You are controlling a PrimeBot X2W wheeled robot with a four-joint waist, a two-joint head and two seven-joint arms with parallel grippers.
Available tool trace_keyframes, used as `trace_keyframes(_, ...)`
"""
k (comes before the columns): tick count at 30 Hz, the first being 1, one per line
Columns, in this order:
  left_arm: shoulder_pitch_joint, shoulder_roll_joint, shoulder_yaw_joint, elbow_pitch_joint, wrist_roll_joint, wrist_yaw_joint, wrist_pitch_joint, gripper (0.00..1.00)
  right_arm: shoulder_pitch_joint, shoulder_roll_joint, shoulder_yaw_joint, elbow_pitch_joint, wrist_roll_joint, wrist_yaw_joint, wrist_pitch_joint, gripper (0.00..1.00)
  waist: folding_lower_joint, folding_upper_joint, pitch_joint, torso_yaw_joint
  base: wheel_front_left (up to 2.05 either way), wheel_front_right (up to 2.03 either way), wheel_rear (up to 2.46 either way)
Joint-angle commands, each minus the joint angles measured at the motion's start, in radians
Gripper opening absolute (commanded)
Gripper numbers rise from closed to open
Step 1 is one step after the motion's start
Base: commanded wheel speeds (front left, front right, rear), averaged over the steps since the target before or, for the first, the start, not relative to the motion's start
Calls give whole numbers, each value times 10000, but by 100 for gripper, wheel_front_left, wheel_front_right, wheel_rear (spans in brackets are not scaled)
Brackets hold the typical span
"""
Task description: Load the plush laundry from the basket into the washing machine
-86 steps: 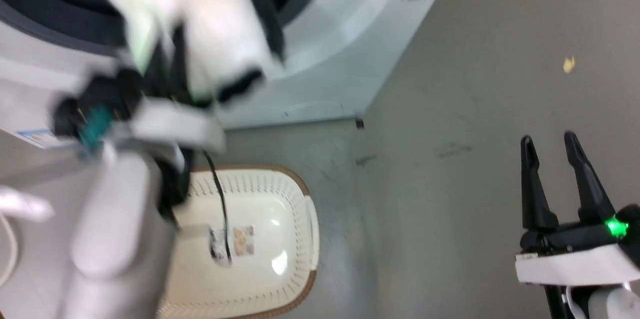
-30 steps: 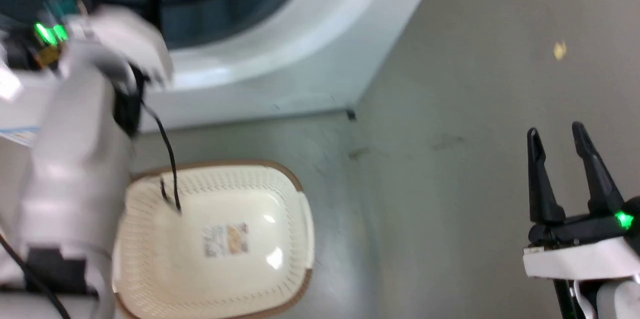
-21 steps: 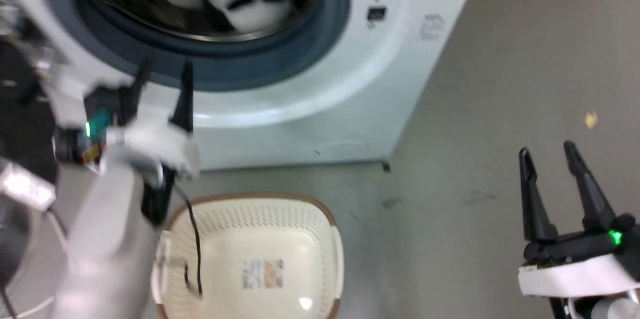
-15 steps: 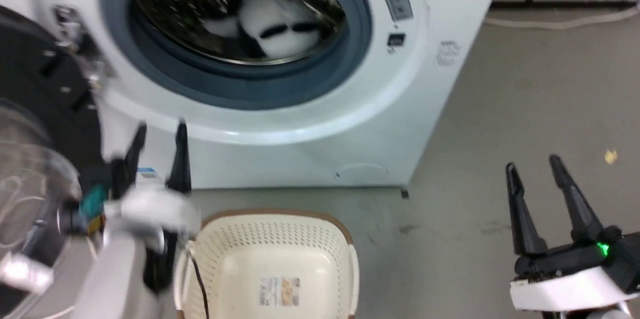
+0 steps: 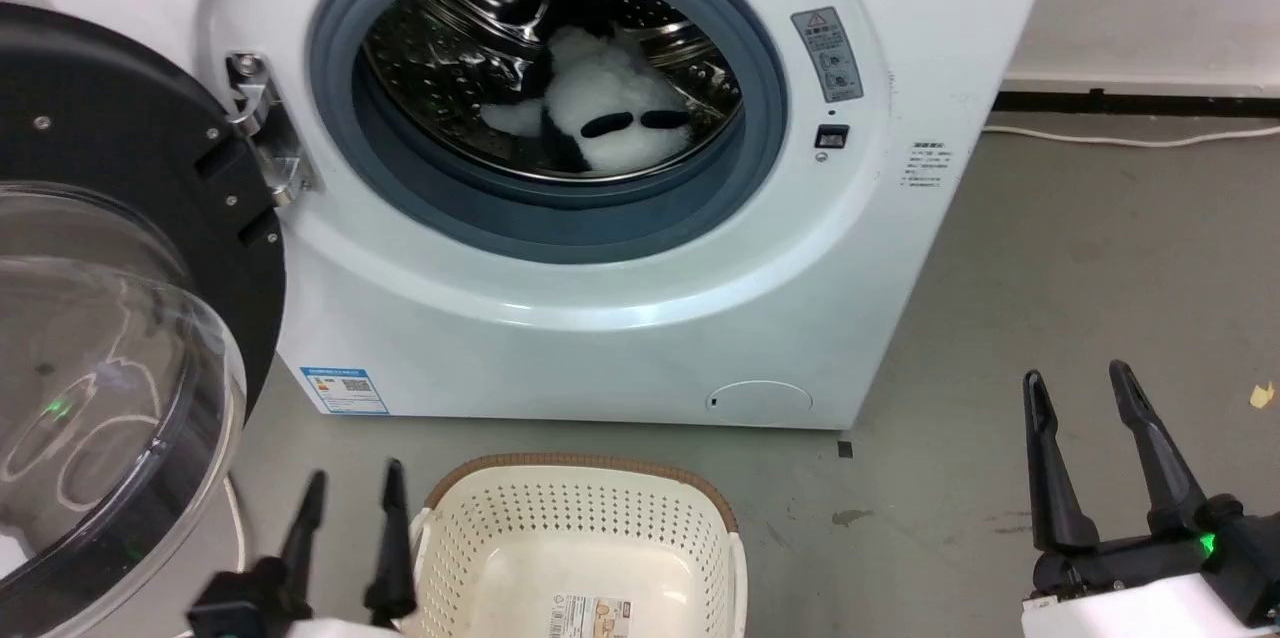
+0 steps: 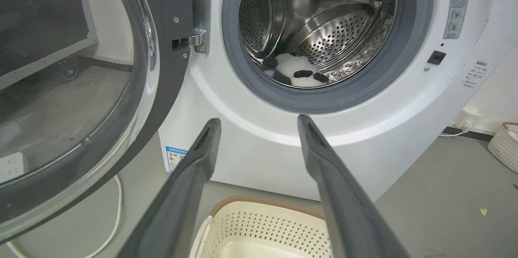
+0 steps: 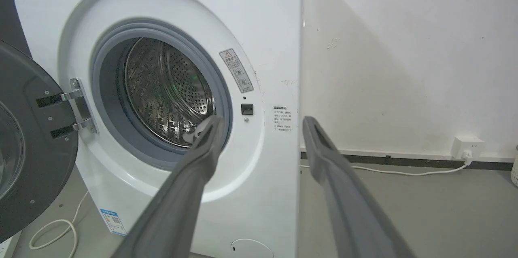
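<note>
1 plush laundry lies inside the washing machine, and 1 basket stands on the floor just in front of it.

The toy rests low in the machine's drum, seemingly face toward the opening, though the drum is dim. The machine's 1 round door is swung wide to its left, so the opening is unblocked. 2 grippers hang in front of the machine, jaws apart and holding nothing. The left gripper is just beside the basket's left rim, and the right gripper is off the machine's right corner over bare floor.
</note>
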Motion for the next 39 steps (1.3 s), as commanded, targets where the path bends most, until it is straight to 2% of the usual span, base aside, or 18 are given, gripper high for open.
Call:
trace_keyframes(1,178,-91,-90,21,225,-100,-54,100,182,30,-30,30,67,-9,-44,100,0,0,-30,52,0,0,0)
trace_keyframes(7,253,-319,100,-80,534,-4,-54,100,215,32,-169,142,128,-9,-44,100,0,0,-39,175,0,0,0)
trace_keyframes(8,161,-284,77,-47,488,-46,3,0,71,4,-164,124,58,0,3,0,1,0,-41,169,0,0,0)
trace_keyframes(39,-16,-315,79,-219,1043,-11,550,0,-54,8,-59,344,-244,-2,543,0,1,0,-161,313,0,0,0)
